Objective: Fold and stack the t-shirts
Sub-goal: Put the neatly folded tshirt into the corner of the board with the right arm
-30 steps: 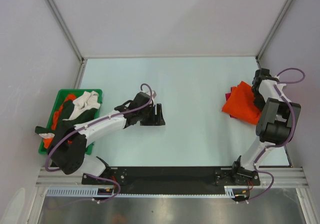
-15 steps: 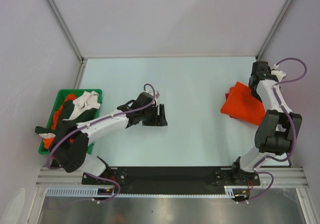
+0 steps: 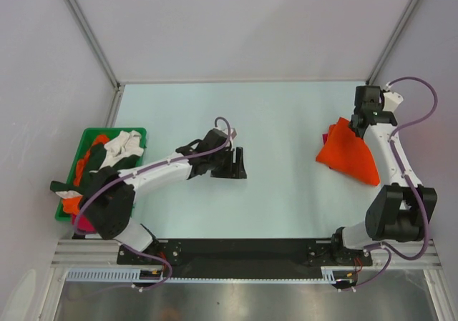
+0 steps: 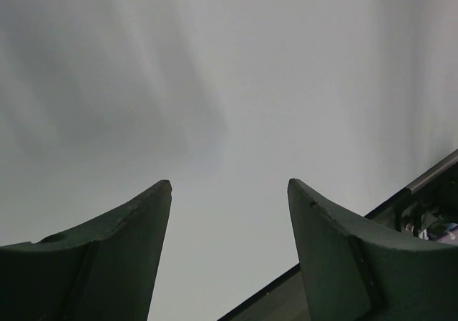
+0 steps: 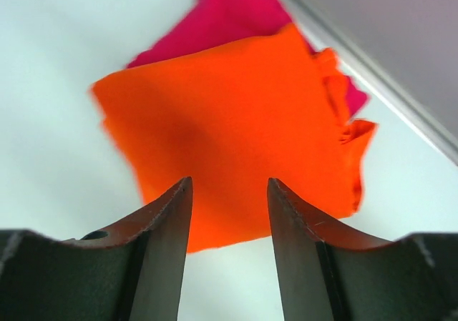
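A folded bright orange t-shirt [image 3: 348, 153] lies at the right of the table on top of a magenta-red one [image 3: 330, 133], whose edge shows at its far left. In the right wrist view the orange shirt [image 5: 229, 135] covers most of the magenta-red one [image 5: 229, 13]. My right gripper [image 3: 363, 123] is open and empty, above the far edge of the stack [image 5: 229, 185]. My left gripper [image 3: 240, 165] is open and empty over bare table at the centre [image 4: 229, 185]. More shirts, cream [image 3: 123, 146], orange [image 3: 95, 146] and dark [image 3: 91, 181], fill the bin at left.
The green plastic bin [image 3: 136, 132] stands at the table's left edge. White walls and metal posts enclose the table on three sides. A black rail [image 4: 343, 242] runs along the near edge.
My right gripper has lifted off the orange shirt and moved toward the far wall. My left gripper has slid a little to the right over the table.
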You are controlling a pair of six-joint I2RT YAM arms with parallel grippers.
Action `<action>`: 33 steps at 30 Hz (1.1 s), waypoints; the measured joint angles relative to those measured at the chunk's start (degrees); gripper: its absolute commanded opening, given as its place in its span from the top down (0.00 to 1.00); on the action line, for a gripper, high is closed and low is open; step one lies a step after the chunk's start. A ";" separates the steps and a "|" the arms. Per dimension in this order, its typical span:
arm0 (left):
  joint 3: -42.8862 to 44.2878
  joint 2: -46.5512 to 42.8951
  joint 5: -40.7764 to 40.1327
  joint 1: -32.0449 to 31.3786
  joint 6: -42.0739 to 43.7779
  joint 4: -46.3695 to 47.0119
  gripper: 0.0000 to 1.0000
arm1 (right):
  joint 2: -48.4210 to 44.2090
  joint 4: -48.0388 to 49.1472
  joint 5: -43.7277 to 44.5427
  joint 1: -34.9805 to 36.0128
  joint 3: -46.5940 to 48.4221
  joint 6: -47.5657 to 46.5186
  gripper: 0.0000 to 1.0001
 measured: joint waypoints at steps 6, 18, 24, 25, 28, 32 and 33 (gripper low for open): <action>13.64 11.13 3.76 -0.07 0.42 -0.22 0.30 | -4.63 3.04 -3.28 3.06 -4.28 -0.76 0.56; 34.69 28.02 9.25 -2.73 0.39 0.76 0.32 | -2.14 5.99 -9.07 5.20 -10.88 -0.24 0.59; 27.63 24.70 9.40 -4.46 0.35 0.98 0.33 | 2.47 9.01 -10.91 14.45 -9.60 -0.44 0.59; 25.33 23.47 9.31 -4.50 0.35 0.98 0.33 | 3.32 9.73 -11.65 15.93 -9.25 -0.33 0.60; 18.36 19.10 8.55 -4.50 0.15 0.13 0.33 | 6.43 11.80 -13.53 17.92 -8.22 0.42 0.61; 12.22 12.68 8.02 -4.48 -0.02 -0.59 0.33 | 11.13 13.38 -13.70 18.18 -8.02 1.29 0.62; 11.08 10.97 7.87 -4.50 -0.02 -0.61 0.33 | 12.02 13.42 -13.64 18.16 -8.02 1.42 0.62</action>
